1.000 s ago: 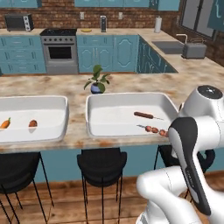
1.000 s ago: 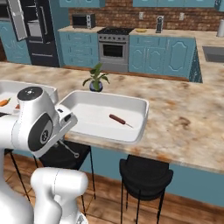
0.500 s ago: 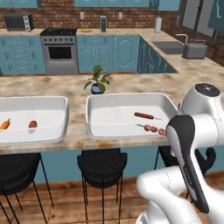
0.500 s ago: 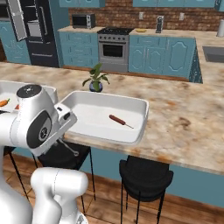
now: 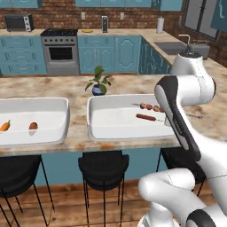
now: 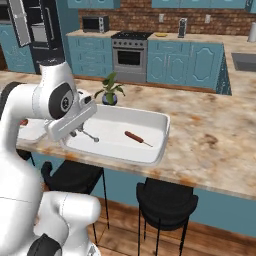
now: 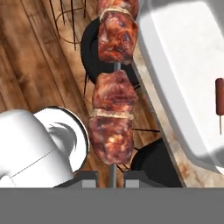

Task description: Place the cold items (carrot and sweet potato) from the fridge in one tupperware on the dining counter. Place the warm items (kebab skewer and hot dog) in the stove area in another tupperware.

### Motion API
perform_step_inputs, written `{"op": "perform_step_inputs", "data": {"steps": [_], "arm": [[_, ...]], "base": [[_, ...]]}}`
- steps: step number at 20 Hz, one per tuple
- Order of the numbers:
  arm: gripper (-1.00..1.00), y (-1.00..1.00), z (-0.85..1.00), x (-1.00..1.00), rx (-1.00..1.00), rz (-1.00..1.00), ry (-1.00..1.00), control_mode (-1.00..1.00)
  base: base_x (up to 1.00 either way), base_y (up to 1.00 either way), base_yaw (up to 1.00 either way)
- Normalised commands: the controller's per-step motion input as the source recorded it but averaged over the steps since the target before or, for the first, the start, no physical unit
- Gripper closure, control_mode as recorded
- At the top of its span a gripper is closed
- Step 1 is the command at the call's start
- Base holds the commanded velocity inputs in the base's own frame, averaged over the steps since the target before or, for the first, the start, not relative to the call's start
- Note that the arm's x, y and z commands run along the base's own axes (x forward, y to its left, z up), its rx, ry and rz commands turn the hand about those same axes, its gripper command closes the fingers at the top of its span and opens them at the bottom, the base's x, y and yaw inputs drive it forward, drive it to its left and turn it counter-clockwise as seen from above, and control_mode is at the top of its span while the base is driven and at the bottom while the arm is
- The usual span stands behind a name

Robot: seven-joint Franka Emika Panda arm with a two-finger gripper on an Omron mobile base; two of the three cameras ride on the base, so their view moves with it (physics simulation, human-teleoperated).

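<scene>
My gripper (image 7: 111, 177) is shut on the stick of the kebab skewer (image 7: 113, 109), whose brown meat chunks rise straight up the hand view. From the left base camera the kebab skewer (image 5: 150, 107) hangs high on the near side of the right tupperware (image 5: 95, 133), short of the hot dog (image 5: 146, 117) lying inside. From the right base camera my gripper (image 6: 78, 131) is at that tupperware's (image 6: 162, 142) left end, with the hot dog (image 6: 134, 137) in the middle. The carrot (image 5: 4, 126) and sweet potato (image 5: 33, 127) lie in the left tupperware (image 5: 64, 126) on the dining counter (image 5: 53, 84).
A potted plant (image 5: 98, 84) stands behind the tubs. Black stools (image 5: 103, 168) line the counter's near side. The stove area (image 5: 60, 33) is along the back wall, and the fridge (image 6: 35, 30) stands open at the far left.
The arm has risen and swung toward the tub. The skewer has gone with it, upward but still on the tub's near side, short of the hot dog.
</scene>
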Motion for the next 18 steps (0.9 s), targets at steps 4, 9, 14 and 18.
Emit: {"op": "perform_step_inputs", "data": {"steps": [4, 9, 14, 18], "arm": [[1.0, -0.29, -0.09, 1.0, 0.0, 0.0, 0.22, -1.0], [1.0, -0.02, -0.31, 1.0, 0.0, 0.0, 0.05, -1.0], [1.0, 0.02, -0.48, 1.0, 0.0, 0.07, 0.0, -1.0], [1.0, 0.03, -0.6, 1.0, 0.0, 0.23, 0.0, -1.0]], "base": [[0.0, 0.0, 0.0], [0.0, 0.0, 0.0], [0.0, 0.0, 0.0], [0.0, 0.0, 0.0]]}}
